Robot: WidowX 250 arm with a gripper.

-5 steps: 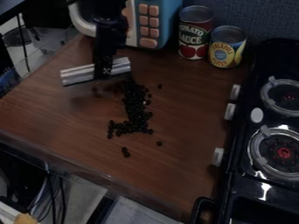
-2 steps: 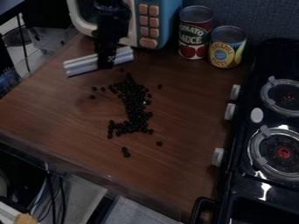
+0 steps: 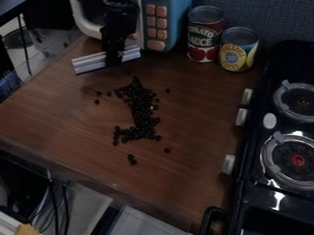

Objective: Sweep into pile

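Clearly, we see three loose dark beads [image 3: 97, 102] lying toward the left edge of the worktop [image 3: 67, 119], apart from the rest. Beyond them, near the worktop's far left corner, we find a silver bar [image 3: 90, 64] set aslant, its right end farther back. We cannot tell whether it touches the wood. The end effector [image 3: 114, 63] hangs over the bar's middle, closed around it.

Next, we come to the main pile [image 3: 144, 110], an uneven strip that runs down the middle of the worktop from the far side and bends left at its near end. Two more beads [image 3: 131, 159] sit between that bend and the near edge. Behind, by the far edge, we have a toy microwave [image 3: 174, 23] with pink buttons. To the pile's right, we spot one bead [image 3: 167, 91] level with its far part and another [image 3: 167, 150] nearer us. Farther right, two cans [image 3: 205, 39] stand upright by the far edge, and a black toy stove [image 3: 264, 186] lines the right edge.
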